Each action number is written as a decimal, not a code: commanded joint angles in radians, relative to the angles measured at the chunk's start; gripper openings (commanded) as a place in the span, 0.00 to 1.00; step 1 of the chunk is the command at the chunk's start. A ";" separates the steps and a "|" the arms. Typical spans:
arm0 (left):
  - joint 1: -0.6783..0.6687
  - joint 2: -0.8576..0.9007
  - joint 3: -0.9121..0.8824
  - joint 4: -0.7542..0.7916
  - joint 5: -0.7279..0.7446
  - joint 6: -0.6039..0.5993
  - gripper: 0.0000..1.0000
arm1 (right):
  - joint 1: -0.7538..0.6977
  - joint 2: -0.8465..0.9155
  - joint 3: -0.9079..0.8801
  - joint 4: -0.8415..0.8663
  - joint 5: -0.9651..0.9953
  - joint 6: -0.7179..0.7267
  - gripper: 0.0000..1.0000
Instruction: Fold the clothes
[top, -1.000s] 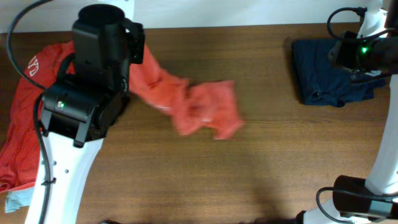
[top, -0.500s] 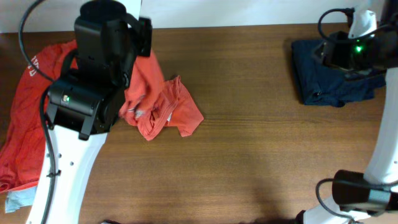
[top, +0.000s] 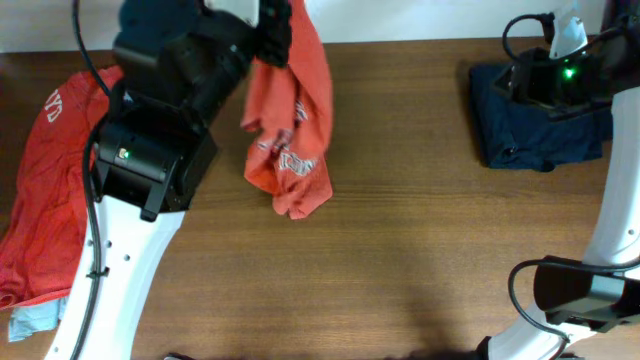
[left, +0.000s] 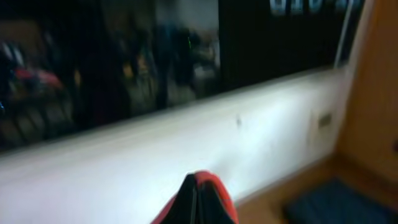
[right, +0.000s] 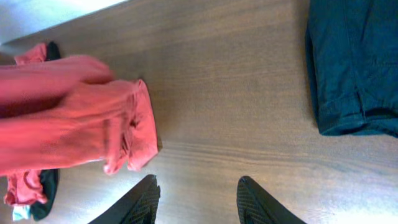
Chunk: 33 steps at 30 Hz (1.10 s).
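Blurred frame: the left gripper (left: 194, 200) points up at bottom centre, jaws pressed together on an orange-red garment (left: 222, 200) that bunches around the tips. Behind runs a white wall (left: 186, 143) under dark glass (left: 93, 62). At lower right, a navy garment (left: 329, 202) lies on the wooden surface (left: 364, 180).

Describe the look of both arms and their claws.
The left arm: black boxy motor housings with a small green light, white lower link, black cable alongside. The right arm: the same black-and-white build, green light, looped black cables. The right claw: two black tapered fingers.
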 joint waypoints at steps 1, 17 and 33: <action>0.005 0.021 0.010 -0.093 -0.121 -0.012 0.01 | 0.008 0.000 -0.008 -0.019 -0.025 -0.051 0.46; 0.079 0.042 0.010 0.224 -0.079 -0.014 0.00 | 0.127 0.019 -0.239 0.159 -0.125 -0.074 0.46; -0.014 0.016 0.019 0.115 -0.163 -0.013 0.00 | 0.065 0.019 -0.257 0.122 -0.181 -0.162 0.50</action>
